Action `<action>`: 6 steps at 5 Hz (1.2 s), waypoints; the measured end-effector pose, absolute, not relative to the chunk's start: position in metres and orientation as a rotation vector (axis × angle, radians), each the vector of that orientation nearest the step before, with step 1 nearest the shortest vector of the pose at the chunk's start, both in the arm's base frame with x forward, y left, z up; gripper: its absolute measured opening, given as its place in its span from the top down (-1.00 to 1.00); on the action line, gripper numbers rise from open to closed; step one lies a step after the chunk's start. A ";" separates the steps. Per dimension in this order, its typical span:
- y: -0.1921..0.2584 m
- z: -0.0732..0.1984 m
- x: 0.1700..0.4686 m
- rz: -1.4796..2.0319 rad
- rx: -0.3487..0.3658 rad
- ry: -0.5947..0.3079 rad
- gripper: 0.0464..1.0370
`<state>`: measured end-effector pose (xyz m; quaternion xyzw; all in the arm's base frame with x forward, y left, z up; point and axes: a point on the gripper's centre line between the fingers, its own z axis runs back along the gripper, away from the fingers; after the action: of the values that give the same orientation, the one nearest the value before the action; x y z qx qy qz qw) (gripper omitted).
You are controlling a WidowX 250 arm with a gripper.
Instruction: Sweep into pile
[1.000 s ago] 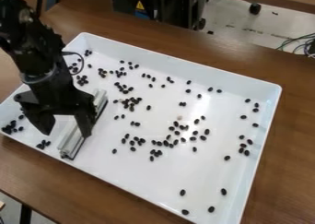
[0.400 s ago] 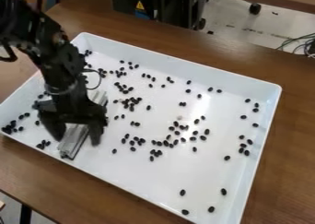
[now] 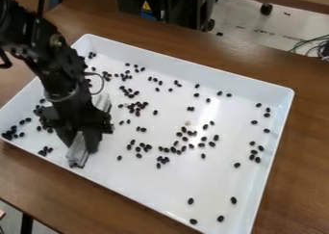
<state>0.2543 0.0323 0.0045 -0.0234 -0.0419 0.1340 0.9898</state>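
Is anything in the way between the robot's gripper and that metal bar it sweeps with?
Nothing visible: the gripper is closed on the bar, a side of it at each face. The dark beans nearby in the white tray lie beside them, not between.

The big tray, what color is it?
The tray is white; the camera view shows it best.

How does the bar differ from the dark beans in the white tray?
The bar is long and straight, while the dark beans are small and oval. The bar is silvery grey; the dark beans are nearly black. The bar is one piece, gripped by the gripper; the dark beans lie loose and scattered. Both are in the white tray.
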 end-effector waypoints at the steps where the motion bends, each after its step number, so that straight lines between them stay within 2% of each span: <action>1: 0.035 0.015 0.263 0.275 -0.050 -0.081 0.37; 2: 0.046 0.023 0.271 0.286 -0.056 -0.054 0.37; 3: 0.073 0.033 0.283 0.265 -0.005 -0.043 0.37; 4: 0.099 0.020 0.290 0.181 0.071 -0.028 0.37; 5: 0.129 0.017 0.292 0.149 0.144 -0.037 0.37; 6: 0.144 0.018 0.292 0.123 0.171 -0.061 0.37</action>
<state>0.2922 0.1442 0.0177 0.0853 -0.0305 0.0615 0.9940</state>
